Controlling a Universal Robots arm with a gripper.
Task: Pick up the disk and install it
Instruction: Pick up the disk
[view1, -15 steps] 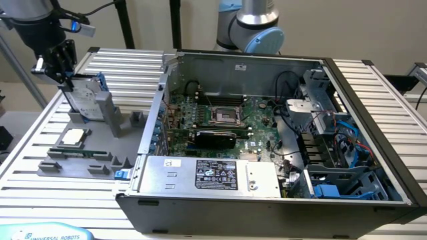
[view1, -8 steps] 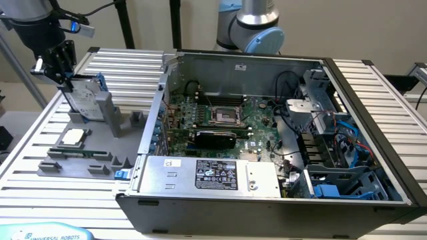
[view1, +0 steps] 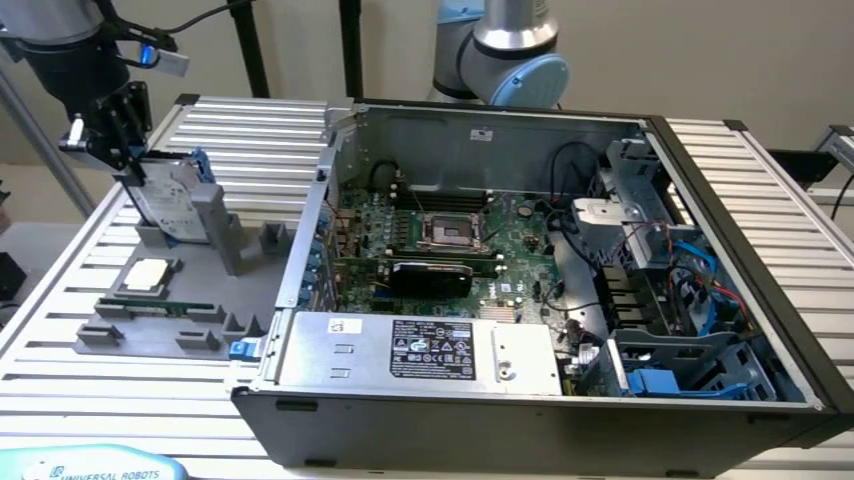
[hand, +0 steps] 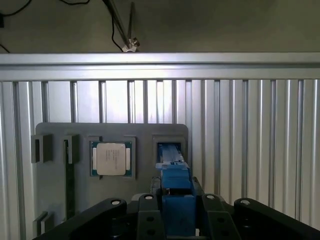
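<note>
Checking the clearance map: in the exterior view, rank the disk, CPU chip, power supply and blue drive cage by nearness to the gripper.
1. disk: held by the gripper, upright, at the exterior view's left.
2. CPU chip: on the gray fixture, below the disk.
3. power supply: front of the case, middle.
4. blue drive cage: case corner, exterior view's right.

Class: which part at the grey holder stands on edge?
The blue-framed disk, held by the gripper, stands on edge; the square chip lies flat.
</note>
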